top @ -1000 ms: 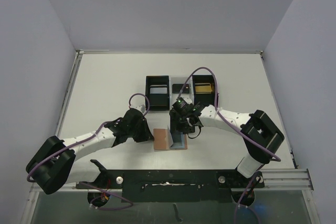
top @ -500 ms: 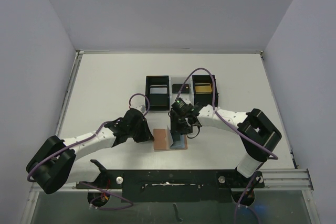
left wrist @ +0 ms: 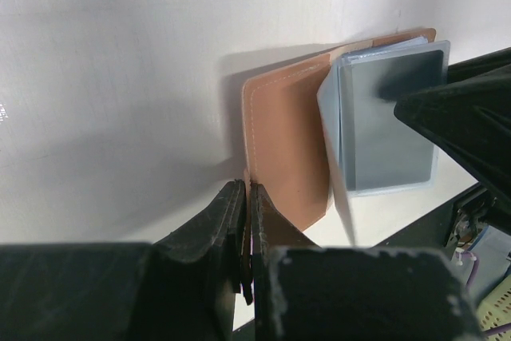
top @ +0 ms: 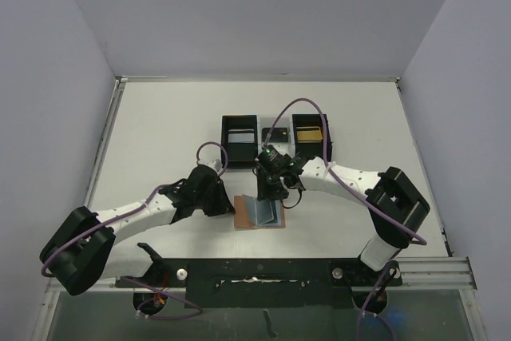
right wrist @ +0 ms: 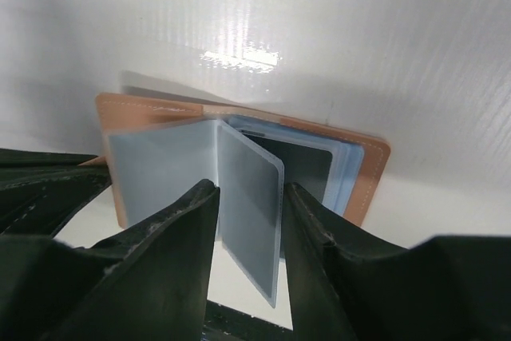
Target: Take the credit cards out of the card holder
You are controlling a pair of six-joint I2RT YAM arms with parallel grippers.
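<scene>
The tan leather bifold wallet point(top: 242, 215) lies open just beyond the arm bases, with the left gripper point(left wrist: 246, 193) pinched shut on its cover edge. The right gripper point(right wrist: 251, 189) (fingers apart) straddles a raised blue-grey plastic sleeve point(right wrist: 247, 217). Farther back, a gold card point(top: 310, 134) rests in the black tray point(top: 224, 133).

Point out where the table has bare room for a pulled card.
Bare table left of the tray and right of it, out to the edges. Crowded: between tray and card holder, where the left arm and right arm converge.
</scene>
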